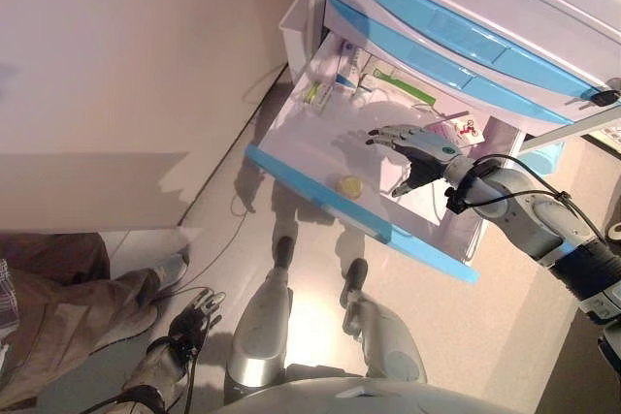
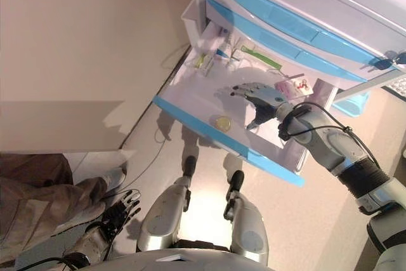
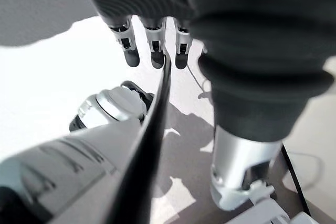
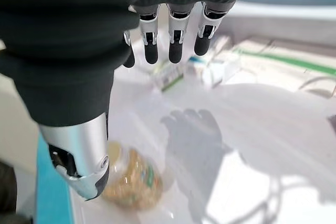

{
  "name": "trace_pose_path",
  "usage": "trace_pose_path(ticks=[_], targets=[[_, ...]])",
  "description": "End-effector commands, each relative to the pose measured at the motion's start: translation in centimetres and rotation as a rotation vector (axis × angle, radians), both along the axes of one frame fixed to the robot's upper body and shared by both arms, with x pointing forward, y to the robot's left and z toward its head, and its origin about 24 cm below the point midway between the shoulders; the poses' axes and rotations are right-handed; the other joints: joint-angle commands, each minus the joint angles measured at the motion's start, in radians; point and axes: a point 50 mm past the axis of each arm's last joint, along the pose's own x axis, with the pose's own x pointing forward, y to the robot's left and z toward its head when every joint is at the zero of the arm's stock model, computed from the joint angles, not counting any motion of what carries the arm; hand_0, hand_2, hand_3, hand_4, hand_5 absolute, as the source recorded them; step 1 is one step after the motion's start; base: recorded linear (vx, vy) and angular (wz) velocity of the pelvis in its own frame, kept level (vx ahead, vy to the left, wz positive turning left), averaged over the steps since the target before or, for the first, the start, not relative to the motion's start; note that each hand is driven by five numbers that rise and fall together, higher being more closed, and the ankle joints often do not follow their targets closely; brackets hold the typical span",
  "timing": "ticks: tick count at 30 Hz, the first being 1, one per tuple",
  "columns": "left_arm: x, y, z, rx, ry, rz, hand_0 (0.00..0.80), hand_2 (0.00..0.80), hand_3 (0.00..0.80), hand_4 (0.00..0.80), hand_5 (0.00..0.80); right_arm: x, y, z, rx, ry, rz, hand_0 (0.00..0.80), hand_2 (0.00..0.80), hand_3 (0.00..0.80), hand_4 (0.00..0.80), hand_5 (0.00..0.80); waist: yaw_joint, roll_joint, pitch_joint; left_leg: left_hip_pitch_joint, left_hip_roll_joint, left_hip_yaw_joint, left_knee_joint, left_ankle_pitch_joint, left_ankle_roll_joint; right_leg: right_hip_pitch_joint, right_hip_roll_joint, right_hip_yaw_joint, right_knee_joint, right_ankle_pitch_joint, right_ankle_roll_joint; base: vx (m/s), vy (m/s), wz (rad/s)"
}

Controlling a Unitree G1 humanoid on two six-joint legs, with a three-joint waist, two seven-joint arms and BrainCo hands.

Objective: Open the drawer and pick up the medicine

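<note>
The white drawer (image 1: 320,147) with a blue front (image 1: 330,203) stands pulled open. Several medicine boxes (image 1: 335,70) lie at its back, and a small round yellowish jar (image 1: 349,184) lies near its front, also in the right wrist view (image 4: 134,182). My right hand (image 1: 412,150) hovers open over the middle of the drawer, fingers straight, thumb pointing down toward the drawer floor, holding nothing. The jar is a little ahead of the thumb (image 4: 79,161), apart from it. My left hand (image 1: 189,322) hangs low near the floor at the lower left, fingers relaxed and empty.
The blue and white drawer cabinet (image 1: 466,36) rises above the open drawer, its upper drawers shut. A beige wall panel (image 1: 116,75) stands to the left. A person's leg and shoe (image 1: 87,298) are at the lower left. A white bin (image 1: 294,31) hangs on the cabinet's side.
</note>
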Motion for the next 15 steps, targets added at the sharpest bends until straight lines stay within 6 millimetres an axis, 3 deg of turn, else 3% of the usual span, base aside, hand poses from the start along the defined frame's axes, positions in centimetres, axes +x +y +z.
trace_pose_path(ticks=[1, 15], targets=[[-1.8, 1.3, -0.1, 0.021, 0.035, 0.031, 0.0, 0.0, 0.0, 0.0, 0.0, -0.3, 2.3, 1.3, -0.054, -0.093, 0.137, 0.0, 0.0, 0.0, 0.0, 0.0, 0.017, -0.027, -0.02, -0.056, -0.011, -0.004, 0.099, -0.119, -0.005, -0.016, -0.026, -0.017, 0.019, 0.016, 0.053, -0.005, -0.001, 0.11], [-1.1, 1.4, 0.1, 0.028, 0.012, 0.013, 0.0, 0.0, 0.0, 0.0, 0.0, -0.3, 3.9, 0.1, -0.112, -0.098, 0.215, 0.0, 0.0, 0.0, 0.0, 0.0, 0.045, -0.03, 0.005, -0.086, -0.022, -0.028, 0.113, -0.119, -0.001, -0.033, -0.023, -0.032, 0.027, 0.016, 0.052, -0.004, -0.005, 0.04]])
